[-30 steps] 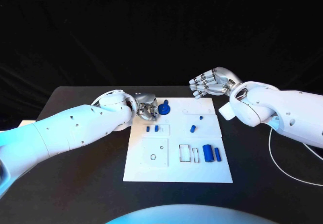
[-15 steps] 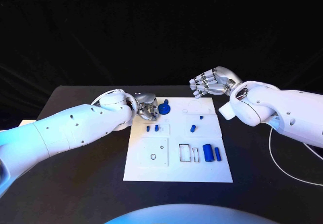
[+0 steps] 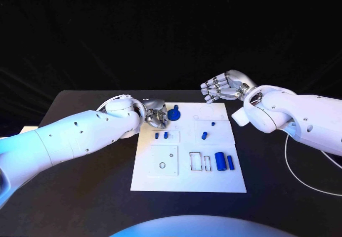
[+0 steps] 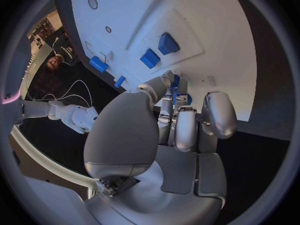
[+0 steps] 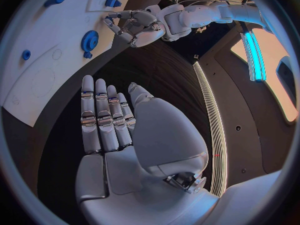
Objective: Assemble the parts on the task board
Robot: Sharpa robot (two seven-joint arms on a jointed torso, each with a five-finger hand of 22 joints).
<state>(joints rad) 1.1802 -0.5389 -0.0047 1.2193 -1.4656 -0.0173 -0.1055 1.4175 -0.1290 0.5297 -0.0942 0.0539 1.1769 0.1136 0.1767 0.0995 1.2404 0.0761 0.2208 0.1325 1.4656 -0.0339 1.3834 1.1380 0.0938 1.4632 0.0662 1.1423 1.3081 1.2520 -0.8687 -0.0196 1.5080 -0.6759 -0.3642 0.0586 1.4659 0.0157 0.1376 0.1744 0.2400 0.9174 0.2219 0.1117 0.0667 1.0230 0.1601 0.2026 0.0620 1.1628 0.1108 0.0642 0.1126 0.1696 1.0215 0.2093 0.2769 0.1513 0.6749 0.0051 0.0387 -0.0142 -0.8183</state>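
The white task board (image 3: 189, 183) lies in the middle of the black table. My left hand (image 3: 154, 114) is at the board's far left corner, and its fingers are curled beside a blue gear (image 3: 174, 115). The same gear (image 5: 89, 40) sits beside a small blue peg (image 5: 88, 54), with my left hand (image 5: 134, 27) close to it. My right hand (image 3: 227, 86) hovers above the far right corner, fingers apart and holding nothing. Two short blue pieces (image 3: 161, 135) stand in a recess near my left hand.
Another blue piece (image 3: 204, 135) and a tiny one (image 3: 213, 123) sit mid-board. Two blue cylinders (image 3: 224, 162) lie at the board's right side next to narrow slots (image 3: 198, 162). A white cable (image 3: 303, 173) runs over the table on the right.
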